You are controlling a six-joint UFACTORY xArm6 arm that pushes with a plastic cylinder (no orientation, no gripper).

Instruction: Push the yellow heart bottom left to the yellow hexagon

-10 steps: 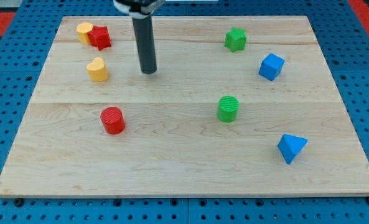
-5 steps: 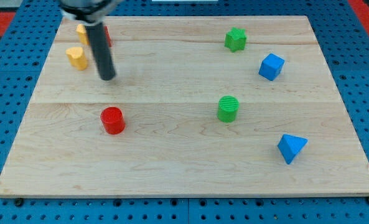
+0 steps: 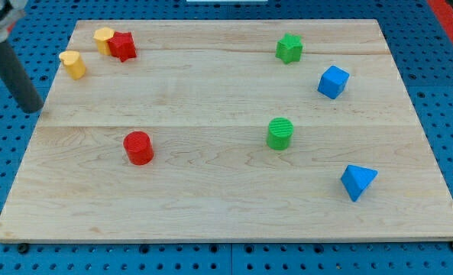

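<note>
**Where everything sits on the desk**

On the desk (image 3: 211, 214), the yellow heart (image 3: 72, 64) lies at 8 o'clock from the yellow hexagon (image 3: 102, 38), which touches the red star (image 3: 122, 46) at its 4 o'clock. My tip (image 3: 32, 109) stands off the desk's left edge, at 7 o'clock from the heart. The red cylinder (image 3: 138, 147) lies at 6 o'clock from the red star. On the view's right, the blue cube (image 3: 333, 81) lies at 4 o'clock from the green star (image 3: 289, 47), and the blue triangle (image 3: 357, 182) at 4 o'clock from the green cylinder (image 3: 279, 133).

Wooden board (image 3: 211, 191) — eight coloured blocks
</note>
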